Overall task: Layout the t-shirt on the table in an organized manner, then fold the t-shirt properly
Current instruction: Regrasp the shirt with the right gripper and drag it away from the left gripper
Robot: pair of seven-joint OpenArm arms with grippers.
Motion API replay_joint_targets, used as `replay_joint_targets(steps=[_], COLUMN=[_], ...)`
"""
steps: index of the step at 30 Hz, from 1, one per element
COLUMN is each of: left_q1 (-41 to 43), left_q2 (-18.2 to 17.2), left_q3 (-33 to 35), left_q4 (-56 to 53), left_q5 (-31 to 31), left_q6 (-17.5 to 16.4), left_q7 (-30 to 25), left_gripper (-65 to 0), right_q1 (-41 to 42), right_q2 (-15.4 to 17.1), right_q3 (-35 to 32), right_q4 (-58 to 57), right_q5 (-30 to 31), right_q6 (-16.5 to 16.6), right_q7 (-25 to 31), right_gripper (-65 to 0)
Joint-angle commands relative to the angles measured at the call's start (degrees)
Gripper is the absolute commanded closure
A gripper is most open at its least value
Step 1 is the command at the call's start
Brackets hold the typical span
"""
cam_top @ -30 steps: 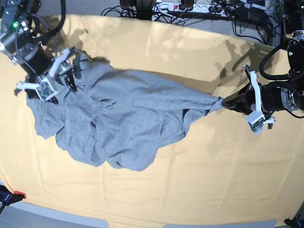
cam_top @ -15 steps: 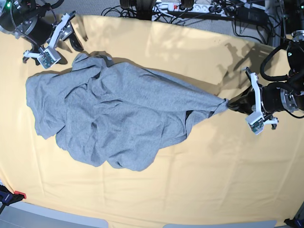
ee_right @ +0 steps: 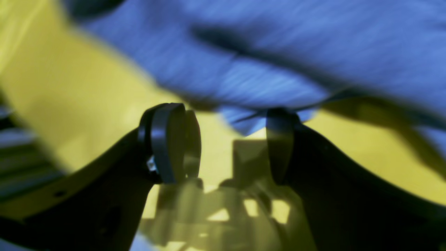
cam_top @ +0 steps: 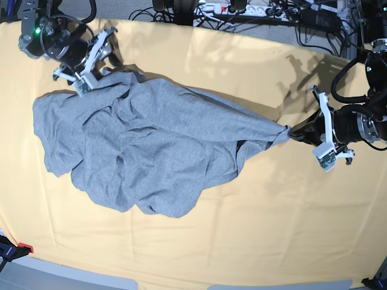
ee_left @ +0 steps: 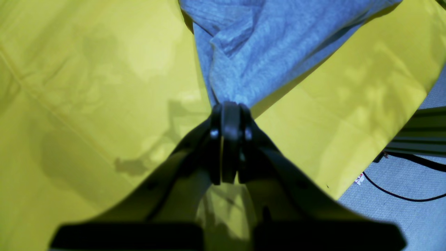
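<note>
The heather-grey t-shirt [cam_top: 151, 145] lies crumpled over the left and middle of the table [cam_top: 272, 229], drawn out to a point on the right. My left gripper [cam_top: 289, 130] is shut on that point. In the left wrist view the left gripper [ee_left: 230, 109] pinches a bunched tip of the t-shirt [ee_left: 271, 45] above the table [ee_left: 87, 87]. My right gripper [cam_top: 106, 59] hovers open at the shirt's far left edge. In the blurred right wrist view the right gripper [ee_right: 226, 139] stands wide open, a fold of the t-shirt [ee_right: 261, 52] just beyond its fingertips [ee_right: 170, 143].
Cables and a power strip [cam_top: 236, 9] run along the floor behind the table's far edge. The table's corner and grey floor [ee_left: 400, 216] show close beside the left gripper. A red-and-black object [cam_top: 15, 249] sits at the front left corner.
The right arm lifted off the shirt, swung to the far left corner, then came back right to the shirt's far edge with its jaws open. The left gripper held still.
</note>
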Motion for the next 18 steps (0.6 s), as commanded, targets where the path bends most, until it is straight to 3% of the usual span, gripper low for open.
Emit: replay_joint_targets(steps=[1,4,7,9,12,14,18], left_q1=[-0.8,-0.8,-0.8,-0.8,-0.8,-0.9,-1.3], left_q2=[-1.0,-1.0,-1.0,-0.9,-0.9,-1.0,-1.0], left_q3=[-0.5,-0.5,-0.5,-0.5,-0.5,-0.5,-0.5], left_q4=[0.7,0.7,0.7,0.7,0.7,0.7,0.7], left_q5=[-0.7,-0.7,-0.8,-1.2,-1.7,-2.4,-2.5], left_q6=[-0.3,-0.3,-0.3,-0.3,-0.3,-0.3,-0.3], left_q7=[-0.9,-0.9,-0.9,-0.9,-0.9,-0.9,-0.9], left_gripper=[0.0,0.0,0.0,0.0,0.0,0.0,0.0], right_q1=[0.4,0.6,0.6,0.5,0.6,0.9,2.0], right_q2=[0.6,0.6,0.6,0.6,0.7,0.7,0.8], right_q3=[0.2,0.2,0.1,-0.6,-1.8,-1.6,-0.2], right_q4=[0.8,0.8,0.8,0.8,0.8,1.2,6.8], right_q5=[-0.3,-4.5,-4.6,-4.6,-4.9,-5.2,-10.2], right_q6=[-0.4,-2.5,-1.9,-1.9,-0.7,1.7,0.3], right_q7=[1.3,4.1,5.3,5.3,5.1,4.7,-0.1], right_gripper=[-38.4,-38.4,-37.1,-29.4,-3.0,0.0,0.0])
